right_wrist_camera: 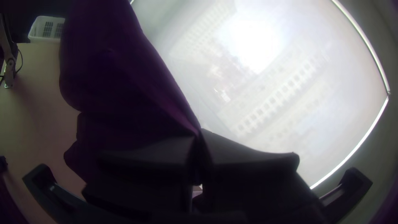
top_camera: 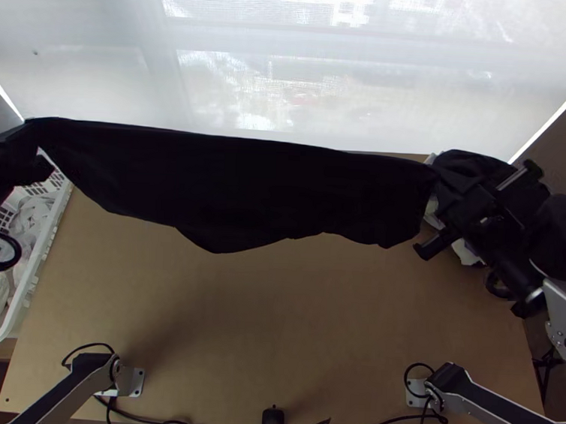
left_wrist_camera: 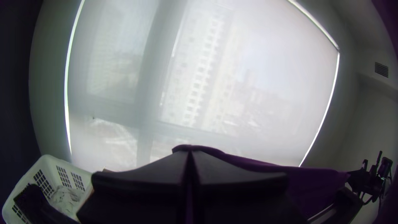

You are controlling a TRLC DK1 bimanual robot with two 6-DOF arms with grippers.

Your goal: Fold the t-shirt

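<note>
Top view: you have the dark t-shirt (top_camera: 254, 188) held up, drawn out lengthwise between the left end effector (top_camera: 37, 135) and the right end effector (top_camera: 444, 178), over the far part of the tabletop (top_camera: 278, 324). Its near edge hangs in uneven curves. A white basket (top_camera: 37, 269) stands at the left.

Left wrist view: your left end effector (left_wrist_camera: 189, 152) is pressed together, pinching one end of the t-shirt.

Right wrist view: your right end effector (right_wrist_camera: 199, 135) is closed on the other end, with the cloth sloping away from its tips.
</note>
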